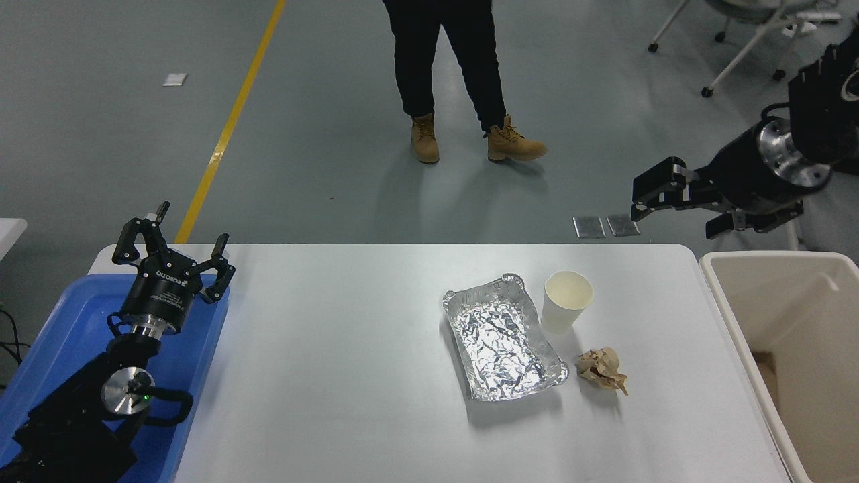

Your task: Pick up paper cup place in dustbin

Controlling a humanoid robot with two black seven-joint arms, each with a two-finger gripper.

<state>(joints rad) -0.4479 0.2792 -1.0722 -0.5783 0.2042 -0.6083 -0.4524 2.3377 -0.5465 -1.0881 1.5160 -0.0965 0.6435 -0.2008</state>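
Observation:
The white paper cup (pixel 567 303) stands upright on the white table (pixel 335 349), right of centre, beside the far right corner of a foil tray. The beige dustbin (pixel 723 302) stands off the table's right edge. My right gripper (pixel 671 218) comes in from the upper right. It hovers open and empty above the table's far right corner, beyond and to the right of the cup. My left gripper (pixel 174 236) is parked open at the lower left, over a blue tray.
A crinkled silver foil tray (pixel 503 343) lies just left of the cup. A crumpled brown paper ball (pixel 602 370) lies in front of it. The blue tray (pixel 64 318) sits at the table's left edge. A person's legs (pixel 449 74) stand beyond the far side. Wheeled chairs (pixel 745 40) stand at the upper right.

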